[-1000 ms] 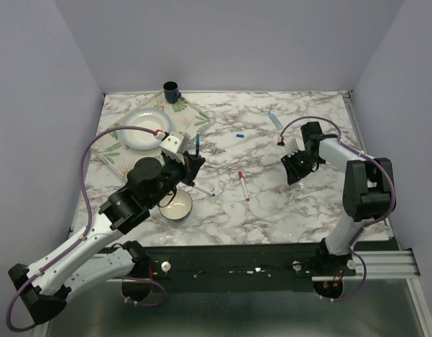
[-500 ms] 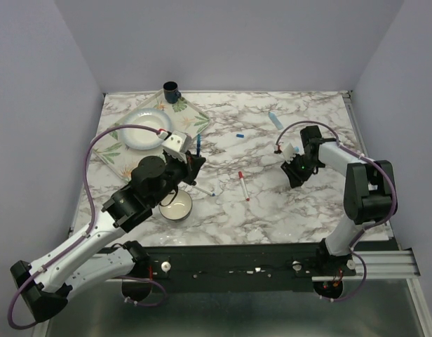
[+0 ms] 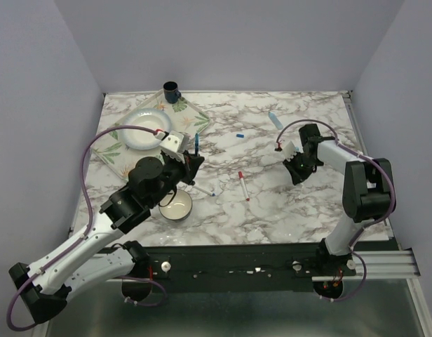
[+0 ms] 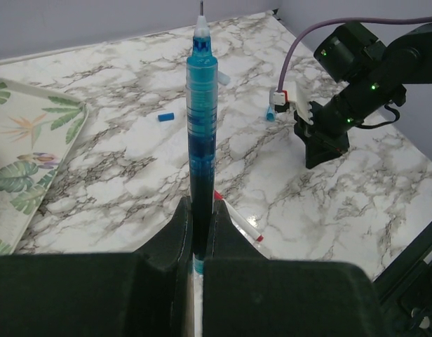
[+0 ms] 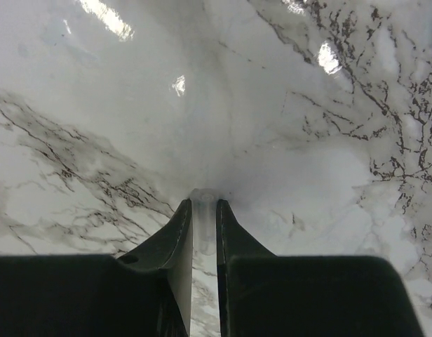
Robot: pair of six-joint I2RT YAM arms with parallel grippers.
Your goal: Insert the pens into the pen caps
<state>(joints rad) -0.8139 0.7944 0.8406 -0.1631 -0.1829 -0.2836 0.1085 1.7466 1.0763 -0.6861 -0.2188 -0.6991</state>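
Note:
My left gripper [image 3: 193, 160] [image 4: 200, 203] is shut on the thick blue pen [image 3: 196, 143] [image 4: 202, 105] and holds it upright, tip up, above the table. My right gripper [image 3: 296, 175] [image 5: 204, 203] points down at the marble with its jaws closed on a small pale tube [image 5: 203, 200], seemingly a cap of unclear colour. A white pen with red ends [image 3: 243, 185] [image 4: 240, 221] lies mid-table. A white pen with a blue end [image 3: 205, 189] lies near my left gripper. A dark blue cap [image 3: 239, 134] [image 4: 165, 116] and a light blue cap [image 3: 275, 119] [image 4: 223, 78] lie farther back. No loose red cap shows.
A leaf-patterned tray [image 3: 125, 158] [image 4: 34, 140] at the back left carries a white plate [image 3: 144, 128]. A dark cup [image 3: 172, 90] stands at the tray's far corner. A small white bowl [image 3: 175, 205] sits under my left arm near the front edge.
My right gripper has shifted slightly and sits lower on the table. My left gripper has wobbled a little with the blue pen still upright in it.

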